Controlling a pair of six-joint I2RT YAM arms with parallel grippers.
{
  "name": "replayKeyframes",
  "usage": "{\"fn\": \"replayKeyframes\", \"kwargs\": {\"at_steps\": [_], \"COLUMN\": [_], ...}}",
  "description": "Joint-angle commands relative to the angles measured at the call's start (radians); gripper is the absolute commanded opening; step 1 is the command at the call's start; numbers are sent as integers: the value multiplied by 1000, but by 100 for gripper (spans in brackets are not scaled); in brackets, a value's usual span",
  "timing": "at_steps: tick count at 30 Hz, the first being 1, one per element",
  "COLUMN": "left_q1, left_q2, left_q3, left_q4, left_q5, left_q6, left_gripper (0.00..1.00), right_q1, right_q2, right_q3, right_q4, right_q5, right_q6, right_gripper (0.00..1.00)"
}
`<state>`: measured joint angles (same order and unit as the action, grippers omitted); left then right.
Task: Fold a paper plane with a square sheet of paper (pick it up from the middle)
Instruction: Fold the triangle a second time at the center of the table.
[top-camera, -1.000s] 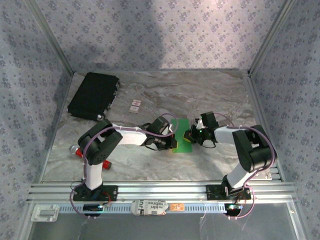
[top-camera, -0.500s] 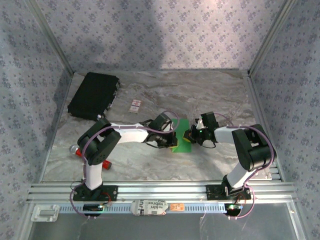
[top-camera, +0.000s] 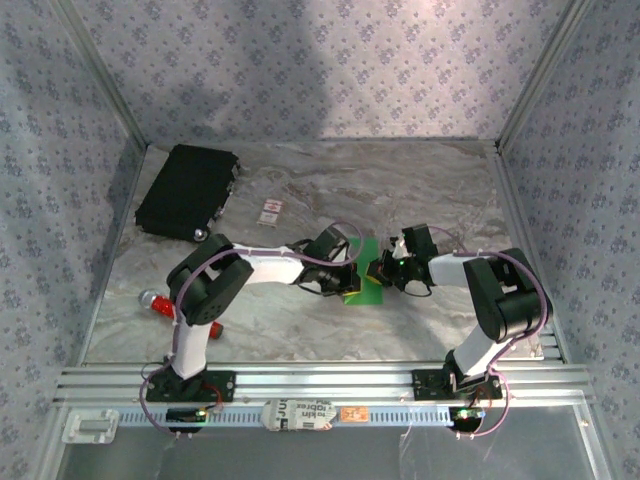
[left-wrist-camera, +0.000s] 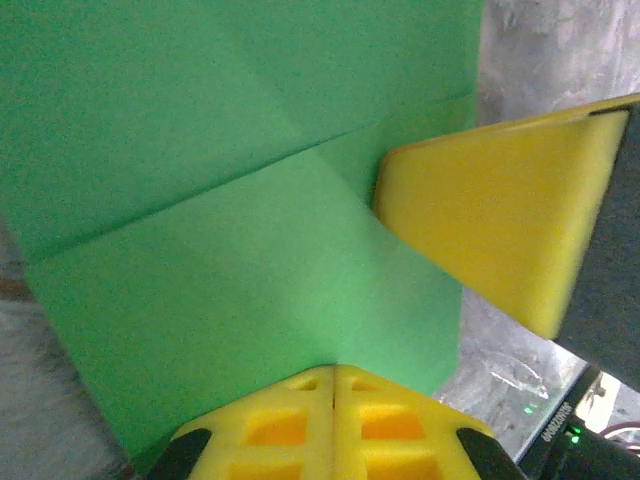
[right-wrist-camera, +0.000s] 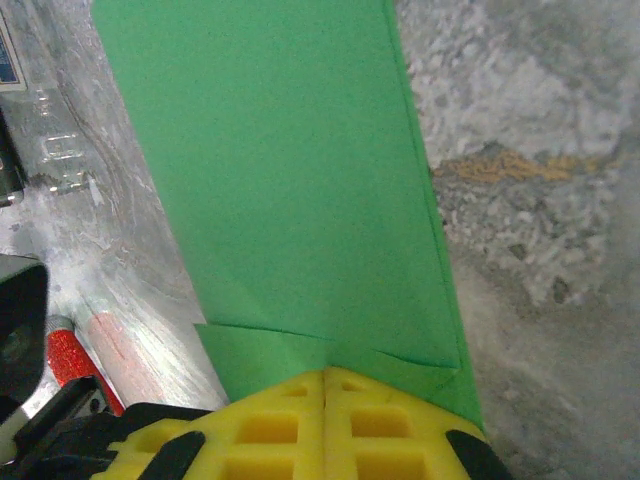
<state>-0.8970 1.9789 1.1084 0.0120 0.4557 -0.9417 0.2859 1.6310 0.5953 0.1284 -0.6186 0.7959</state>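
Note:
The green sheet of paper (top-camera: 367, 272) lies partly folded mid-table between my two grippers. My left gripper (top-camera: 343, 278) is at its left edge. In the left wrist view its yellow jaws (left-wrist-camera: 335, 372) are shut with the tips on the creased paper (left-wrist-camera: 230, 200), which spreads out from them. My right gripper (top-camera: 386, 272) is at the paper's right edge. Its jaws (right-wrist-camera: 325, 375) are shut where two small folded flaps of the paper (right-wrist-camera: 290, 170) meet. One right fingertip (left-wrist-camera: 500, 215) shows beside the paper in the left wrist view.
A black rectangular case (top-camera: 188, 190) sits at the back left, with a small white card with red marks (top-camera: 270, 211) next to it. A red bar-shaped tool (top-camera: 155, 302) lies by the left arm's base. A metal rail (top-camera: 320, 380) runs along the near edge.
My left arm's elbow has swung inward and its gripper has edged right toward the right gripper. The paper now looks narrower between them. The right arm has barely moved.

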Motion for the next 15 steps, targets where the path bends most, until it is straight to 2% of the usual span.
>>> {"fn": "replayKeyframes", "kwargs": {"at_steps": [1, 5, 15], "left_q1": [-10, -10, -10], "left_q2": [19, -1, -57], "left_q3": [-44, -95, -62], "left_q4": [-4, 1, 23], "left_q5": [-23, -41, -11], "left_q6": [-12, -11, 14], "left_gripper": [0, 0, 5], "right_q1": [-4, -4, -7], "right_q2": [44, 42, 44], "right_q3": [-31, -34, -31], "right_q4": [-47, -48, -54], "right_q5": [57, 62, 66], "right_q6": [-3, -3, -6], "right_gripper": [0, 0, 0]}}
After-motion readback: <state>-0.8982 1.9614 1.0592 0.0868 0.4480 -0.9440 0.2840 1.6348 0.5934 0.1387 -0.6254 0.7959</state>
